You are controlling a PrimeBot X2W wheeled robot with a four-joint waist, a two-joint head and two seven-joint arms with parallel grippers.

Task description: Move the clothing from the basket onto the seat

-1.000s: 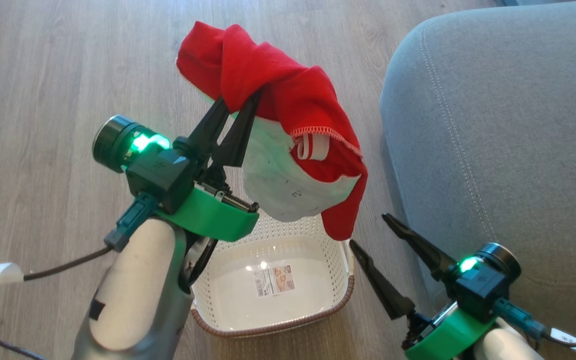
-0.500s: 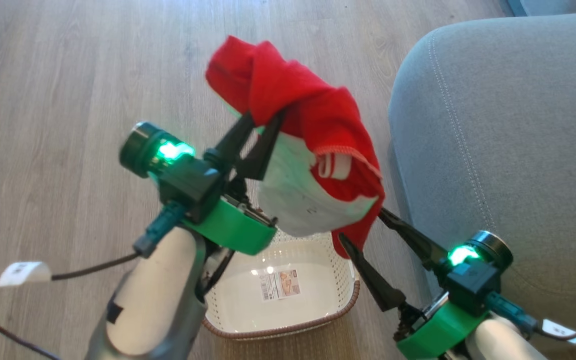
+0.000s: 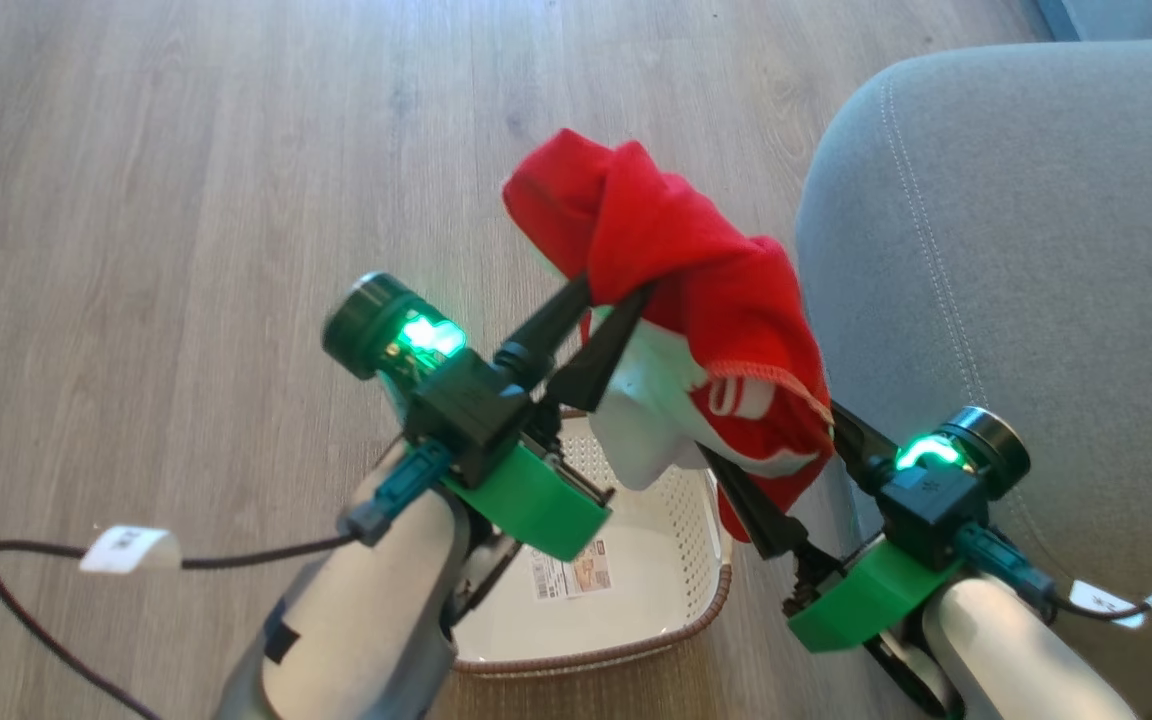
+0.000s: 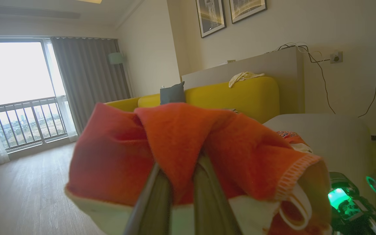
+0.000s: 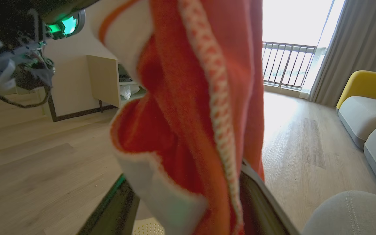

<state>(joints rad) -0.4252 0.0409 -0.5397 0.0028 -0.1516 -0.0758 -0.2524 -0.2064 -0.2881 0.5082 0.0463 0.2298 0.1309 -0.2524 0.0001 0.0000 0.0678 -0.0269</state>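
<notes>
Well, basket (image 3: pixel 684 520) sticker (image 3: pixel 574 572) illegible; left claw (image 3: pixel 616 290) pinches clothing (image 3: pixel 706 270).

The left gripper (image 4: pixel 179 163) pinches a fold of the red garment (image 4: pixel 175 137), which bunches over its two dark fingers and shows a pale lining underneath. Behind the garment stands a yellow sofa (image 4: pixel 237 96). To the garment's right lies the grey seat (image 4: pixel 335 137) bearing another red piece (image 4: pixel 289 135), and to its left is a bright balcony window (image 4: pixel 15 75).
</notes>
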